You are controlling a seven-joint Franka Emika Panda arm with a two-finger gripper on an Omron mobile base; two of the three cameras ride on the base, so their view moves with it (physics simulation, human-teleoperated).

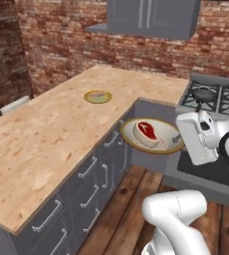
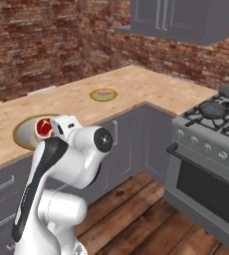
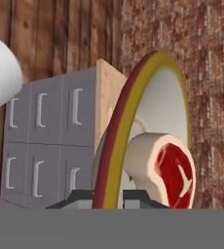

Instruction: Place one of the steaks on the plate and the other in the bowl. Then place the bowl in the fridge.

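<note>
Steak, bright red with a thick white fat rim (image 1: 146, 133), lies in a shallow round dish with a yellow-brown rim (image 1: 131, 140) in the left base view; going by the task this dish is the bowl, and it hangs in the air off the counter's right edge, over the grey drawers (image 1: 91, 184) and the wooden floor. The gripper (image 1: 178, 140) meets the bowl's right rim from the side, closed on it, with the white hand just right of it. Far back on the light wooden counter (image 1: 47, 134) sits a smaller round dish, the plate (image 1: 97, 96). A grey stove (image 1: 216, 97) stands at the far right. In the right base view the bowl (image 2: 24, 130) shows at the left, partly behind the white arm, with the red steak (image 2: 43, 127) peeking out beside the hand; the plate (image 2: 103, 94) rests farther back on the counter (image 2: 151, 84), and the stove (image 2: 211, 112) is at the right. In the hand view the bowl (image 3: 133, 112) stands edge-on, its rim pinched between the closed finger tips (image 3: 82, 198), gripper (image 3: 109, 198) at the bottom; the red steak (image 3: 175, 175) rests against its pale inner face, white fat curling round the red.
</note>
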